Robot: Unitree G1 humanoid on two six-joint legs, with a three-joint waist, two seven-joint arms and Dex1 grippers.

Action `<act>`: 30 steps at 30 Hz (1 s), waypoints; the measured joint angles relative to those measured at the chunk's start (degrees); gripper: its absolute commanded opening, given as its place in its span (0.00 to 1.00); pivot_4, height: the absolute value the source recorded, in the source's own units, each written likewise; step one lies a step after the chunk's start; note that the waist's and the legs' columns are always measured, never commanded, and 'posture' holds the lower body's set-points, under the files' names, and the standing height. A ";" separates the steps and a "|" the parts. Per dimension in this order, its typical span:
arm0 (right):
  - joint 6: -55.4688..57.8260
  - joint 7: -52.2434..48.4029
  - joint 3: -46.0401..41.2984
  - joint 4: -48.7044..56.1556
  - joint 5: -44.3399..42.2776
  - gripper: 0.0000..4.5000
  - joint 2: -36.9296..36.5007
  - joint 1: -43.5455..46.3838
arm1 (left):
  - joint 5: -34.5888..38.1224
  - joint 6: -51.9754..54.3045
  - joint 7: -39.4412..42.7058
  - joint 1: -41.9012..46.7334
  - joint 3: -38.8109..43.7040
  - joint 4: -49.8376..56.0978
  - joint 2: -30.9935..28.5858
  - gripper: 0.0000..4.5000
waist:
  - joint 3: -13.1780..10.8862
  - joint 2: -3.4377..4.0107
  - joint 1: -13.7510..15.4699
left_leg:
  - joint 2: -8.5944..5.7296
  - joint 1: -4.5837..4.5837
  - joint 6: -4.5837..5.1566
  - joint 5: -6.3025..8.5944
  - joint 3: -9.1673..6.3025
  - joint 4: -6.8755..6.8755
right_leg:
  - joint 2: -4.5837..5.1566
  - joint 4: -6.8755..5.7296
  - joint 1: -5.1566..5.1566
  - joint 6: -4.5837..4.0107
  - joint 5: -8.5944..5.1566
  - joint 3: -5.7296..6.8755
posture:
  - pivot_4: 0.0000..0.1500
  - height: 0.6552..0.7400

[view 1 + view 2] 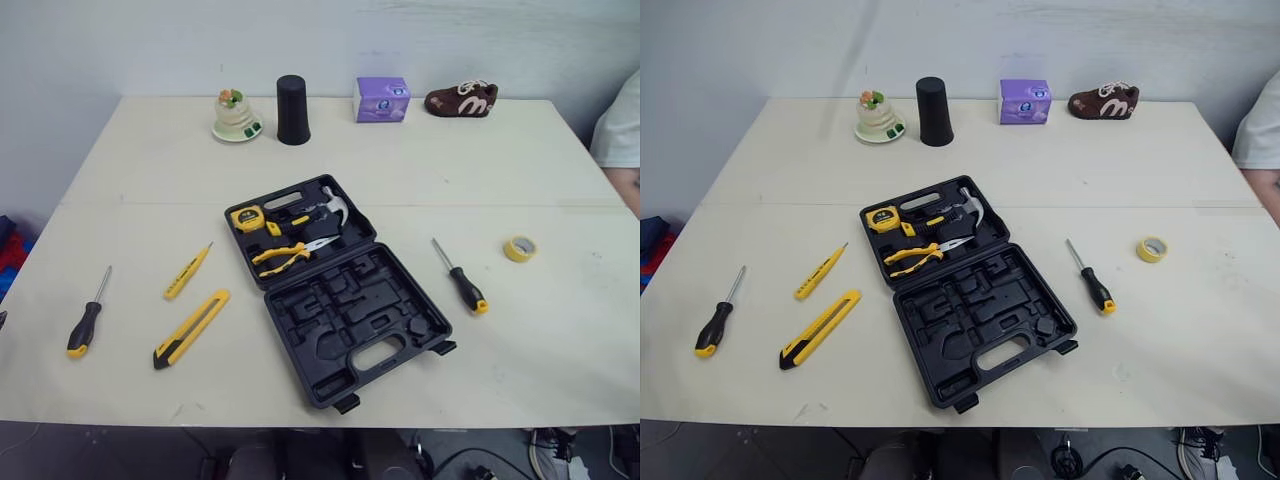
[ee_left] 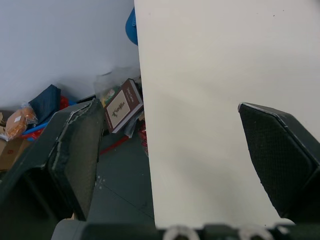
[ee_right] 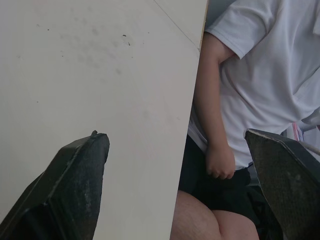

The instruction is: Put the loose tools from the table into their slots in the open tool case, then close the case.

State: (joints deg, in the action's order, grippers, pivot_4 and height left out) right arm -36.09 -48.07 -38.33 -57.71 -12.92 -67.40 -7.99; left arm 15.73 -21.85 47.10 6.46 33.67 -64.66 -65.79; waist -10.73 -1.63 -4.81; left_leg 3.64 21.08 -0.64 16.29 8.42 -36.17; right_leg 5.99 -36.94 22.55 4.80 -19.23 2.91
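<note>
An open black tool case (image 1: 340, 290) lies mid-table; its far half holds a tape measure (image 1: 246, 218), pliers (image 1: 280, 256) and a hammer (image 1: 335, 203). Left of it lie a yellow tester screwdriver (image 1: 187, 271), a yellow utility knife (image 1: 191, 328) and a black-handled screwdriver (image 1: 86, 319). A second black-handled screwdriver (image 1: 460, 278) lies right of the case. My left gripper (image 2: 170, 165) is open over the table's left edge. My right gripper (image 3: 175, 185) is open over the table's right edge.
A yellow tape roll (image 1: 519, 248) lies at the right. Along the far edge stand a small decorated dish (image 1: 236, 116), a black cup (image 1: 292, 110), a purple box (image 1: 382, 100) and a brown shoe (image 1: 461, 99). A seated person (image 3: 250, 90) is by the right edge.
</note>
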 measured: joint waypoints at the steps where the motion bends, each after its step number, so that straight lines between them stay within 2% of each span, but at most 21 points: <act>1: 0.00 0.00 0.00 0.00 0.00 1.00 0.00 0.01 | 0.00 0.00 0.00 0.00 0.00 0.00 0.00 0.99 | 0.00 0.00 0.01 | 0.00 0.00 0.00 0.00 0.00 0.00 | 0.00 0.00 0.00 0.00 0.00 0.00 | 1.00 1.00; 3: 2.39 -1.55 0.65 2.08 -1.15 1.00 1.22 1.79 | 1.34 1.90 2.18 -0.46 0.41 2.87 0.62 0.99 | 0.05 -0.09 -0.06 | 0.03 -0.02 -0.01 -0.01 -0.01 -0.01 | -0.02 -0.01 -0.03 0.00 0.00 0.00 | 1.00 1.00; 7: 11.38 -6.52 6.76 16.28 -5.04 1.00 6.10 7.37 | 7.10 8.46 8.18 -1.95 0.68 20.18 5.98 0.99 | 0.05 -0.09 -0.20 | 0.09 0.02 -0.04 -0.01 -0.01 -0.10 | -0.08 -0.07 -0.01 -0.03 0.19 -0.09 | 1.00 1.00; 13: 23.09 -9.05 12.28 31.86 -7.56 1.00 7.03 11.56 | 11.04 19.49 8.75 -5.76 0.27 42.38 8.50 0.99 | 0.02 -0.03 0.28 | 0.13 0.08 0.12 -0.17 -0.03 -0.08 | -0.15 -0.02 0.02 -0.06 0.17 -0.11 | 1.00 1.00; 15: 27.75 -10.02 15.19 36.41 -8.41 0.88 8.08 13.81 | 11.22 23.32 8.35 -7.15 -1.27 49.89 9.41 1.00 | 0.02 -0.03 0.39 | 0.12 0.08 0.15 -0.15 -0.03 -0.10 | -0.15 0.01 -0.01 -0.06 0.18 -0.11 | 1.00 1.00; 16: 29.48 -10.34 16.87 38.25 -8.71 0.80 8.82 14.99 | 11.38 24.69 8.11 -7.02 -2.66 53.08 10.03 0.94 | 0.02 -0.03 0.45 | 0.12 0.10 0.16 -0.15 -0.03 -0.13 | -0.15 -0.01 -0.01 -0.05 0.18 -0.13 | 1.00 1.00; 18: 33.45 -10.82 20.91 41.71 -8.61 0.55 10.25 17.75 | 11.74 28.54 6.85 -6.83 -5.29 60.55 11.55 0.77 | 0.02 -0.03 0.60 | 0.12 0.13 0.17 -0.16 -0.04 -0.15 | -0.15 -0.01 0.00 -0.04 0.19 -0.14 | 1.00 1.00; 19: 34.45 -10.91 22.35 42.37 -8.49 0.46 10.52 18.92 | 11.82 29.80 6.35 -6.76 -6.52 63.30 11.91 0.70 | 0.01 -0.01 0.64 | 0.11 0.15 0.16 -0.16 -0.04 -0.15 | -0.16 -0.01 0.01 -0.04 0.19 -0.14 | 1.00 1.00; 22: 37.48 -11.13 27.01 44.20 -7.01 0.09 12.01 24.16 | 11.81 36.00 4.59 -7.16 -12.48 74.59 12.89 0.37 | 0.01 -0.01 0.95 | 0.11 0.16 0.02 -0.22 0.01 -0.17 | -0.22 0.03 0.04 -0.04 0.19 -0.21 | 1.00 1.00; 23: 37.95 -11.19 28.76 44.18 -5.90 0.00 12.38 26.05 | 11.65 38.50 3.63 -7.21 -14.78 77.77 13.00 0.27 | 0.01 -0.01 0.93 | 0.13 0.16 0.00 -0.21 0.03 -0.20 | -0.28 0.04 0.04 -0.04 0.19 -0.24 | 1.00 1.00; 25: 38.76 -11.14 31.09 43.93 -4.11 0.00 13.60 28.83 | 10.90 41.91 2.06 -7.18 -17.58 81.19 13.34 0.04 | 0.01 -0.01 0.89 | 0.17 0.16 -0.02 -0.20 0.04 -0.23 | -0.36 0.04 0.05 -0.04 0.19 -0.26 | 1.00 1.00; 30: 38.67 -10.10 39.76 38.83 2.99 0.00 20.21 40.02 | 8.35 51.55 -3.38 -3.25 -26.99 86.22 15.71 0.02 | -0.01 0.01 0.69 | 0.19 0.17 -0.03 -0.22 0.04 -0.39 | -0.44 -0.11 0.07 -0.04 0.19 -0.28 | 1.00 1.00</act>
State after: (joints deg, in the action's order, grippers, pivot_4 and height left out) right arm 2.58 -58.17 1.43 -18.87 -9.92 -47.19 32.03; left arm 24.08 29.70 43.72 3.21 6.68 21.56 -50.09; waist -10.74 -1.62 -4.12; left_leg 3.83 21.25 -0.68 16.07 8.46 -36.56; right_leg 5.55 -37.04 22.63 4.76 -19.03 2.62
